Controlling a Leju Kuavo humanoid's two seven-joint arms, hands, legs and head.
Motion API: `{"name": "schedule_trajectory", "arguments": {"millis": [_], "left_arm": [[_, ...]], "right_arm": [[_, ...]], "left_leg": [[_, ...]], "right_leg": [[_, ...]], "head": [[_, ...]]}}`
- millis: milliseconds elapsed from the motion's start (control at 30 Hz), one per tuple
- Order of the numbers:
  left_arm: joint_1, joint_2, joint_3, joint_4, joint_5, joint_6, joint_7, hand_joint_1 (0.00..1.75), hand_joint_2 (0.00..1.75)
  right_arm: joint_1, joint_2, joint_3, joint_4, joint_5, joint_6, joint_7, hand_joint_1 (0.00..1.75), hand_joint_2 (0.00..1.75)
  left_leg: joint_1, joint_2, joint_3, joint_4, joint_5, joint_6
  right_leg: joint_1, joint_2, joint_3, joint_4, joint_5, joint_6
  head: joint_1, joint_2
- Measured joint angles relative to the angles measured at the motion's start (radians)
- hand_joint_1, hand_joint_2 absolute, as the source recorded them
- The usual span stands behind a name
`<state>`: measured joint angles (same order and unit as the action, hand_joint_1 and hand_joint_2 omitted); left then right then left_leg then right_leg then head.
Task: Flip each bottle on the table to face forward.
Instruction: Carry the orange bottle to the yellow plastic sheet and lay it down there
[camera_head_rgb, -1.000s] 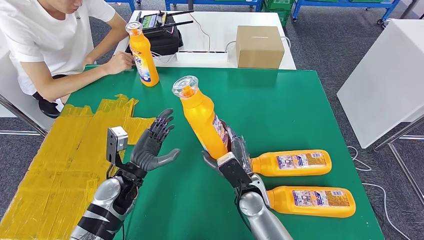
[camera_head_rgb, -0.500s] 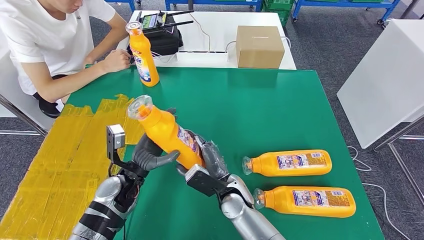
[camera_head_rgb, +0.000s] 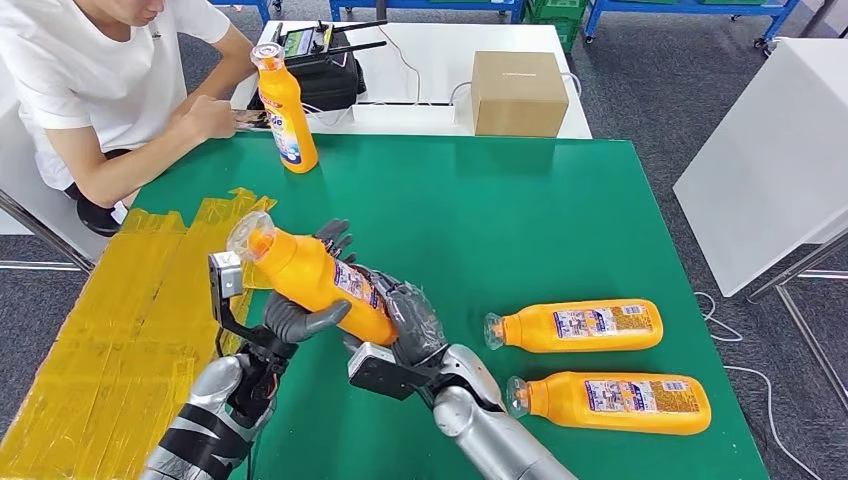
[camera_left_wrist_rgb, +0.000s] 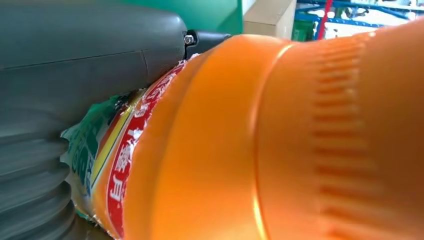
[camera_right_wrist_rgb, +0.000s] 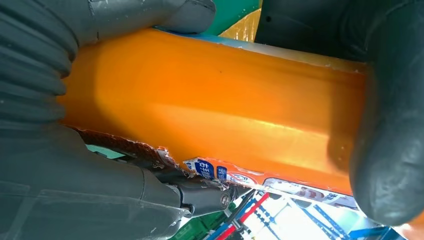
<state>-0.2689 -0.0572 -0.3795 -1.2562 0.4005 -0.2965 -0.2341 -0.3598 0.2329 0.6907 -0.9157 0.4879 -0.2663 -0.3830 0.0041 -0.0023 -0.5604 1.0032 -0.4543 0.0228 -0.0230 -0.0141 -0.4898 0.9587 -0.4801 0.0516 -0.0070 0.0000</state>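
Both hands meet on one orange bottle (camera_head_rgb: 320, 280) above the green table (camera_head_rgb: 560, 220) near its front-left area. From the head view I note my right hand (camera_head_rgb: 405, 320) wrapped round the bottle's base end, and my left hand (camera_head_rgb: 300, 310) cupping the body from below with its thumb across the front; I judge this a hand-to-hand transfer so the bottle can be turned. Its long axis tilts, clear cap toward 10 o'clock and base toward 4 o'clock. Two more orange bottles, the nearer (camera_head_rgb: 610, 403) and the farther (camera_head_rgb: 575, 326), lie flat at 4 o'clock, caps pointing to 9 o'clock. A fourth bottle (camera_head_rgb: 287, 107) stands upright at 11 o'clock beside a seated person (camera_head_rgb: 100, 80).

Left wrist view: the orange body (camera_left_wrist_rgb: 280, 140) sits against the grey hand cover (camera_left_wrist_rgb: 75, 75), so the left hand is in contact, label edge showing.

Right wrist view: the thumb (camera_right_wrist_rgb: 150, 12) and dark fingers (camera_right_wrist_rgb: 390, 125) clamp the bottle's body (camera_right_wrist_rgb: 215, 110) from opposite sides, a firm hold.
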Motion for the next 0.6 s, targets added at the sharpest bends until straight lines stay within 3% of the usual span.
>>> {"name": "schedule_trajectory", "arguments": {"millis": [67,100,200,233,600], "left_arm": [[0.0,0.0,0.0,0.004,0.003,-0.002,0.0,0.0,1.75],[0.001,0.0,0.0,0.005,0.005,-0.004,-0.001,0.23,1.75],[0.002,0.001,0.001,0.009,0.018,-0.008,-0.005,1.54,1.75],[0.003,0.001,0.002,0.01,0.023,-0.008,-0.008,1.75,1.75],[0.009,0.0,0.01,0.011,0.035,-0.003,-0.015,1.75,1.75]], "right_arm": [[-0.004,0.001,0.004,0.008,0.0,-0.001,0.0,1.75,1.75],[-0.005,0.001,0.006,0.011,0.0,-0.001,0.0,1.75,1.75],[-0.012,0.001,0.01,0.02,0.0,-0.001,-0.002,1.75,1.75],[-0.014,0.001,0.013,0.023,0.0,-0.002,-0.002,1.75,1.75],[-0.018,0.006,0.021,0.034,-0.001,-0.009,-0.005,1.75,1.75]], "left_leg": [[0.0,0.0,0.0,0.0,0.0,0.0],[0.0,0.0,0.0,0.0,0.0,0.0],[0.0,0.0,0.0,0.0,0.0,0.0],[0.0,0.0,0.0,0.0,0.0,0.0],[0.0,0.0,0.0,0.0,0.0,0.0]], "right_leg": [[0.0,0.0,0.0,0.0,0.0,0.0],[0.0,0.0,0.0,0.0,0.0,0.0],[0.0,0.0,0.0,0.0,0.0,0.0],[0.0,0.0,0.0,0.0,0.0,0.0],[0.0,0.0,-0.001,0.0,0.0,0.0]], "head": [[0.0,0.0],[0.0,0.0],[0.0,0.0],[0.0,0.0],[0.0,0.0]]}}
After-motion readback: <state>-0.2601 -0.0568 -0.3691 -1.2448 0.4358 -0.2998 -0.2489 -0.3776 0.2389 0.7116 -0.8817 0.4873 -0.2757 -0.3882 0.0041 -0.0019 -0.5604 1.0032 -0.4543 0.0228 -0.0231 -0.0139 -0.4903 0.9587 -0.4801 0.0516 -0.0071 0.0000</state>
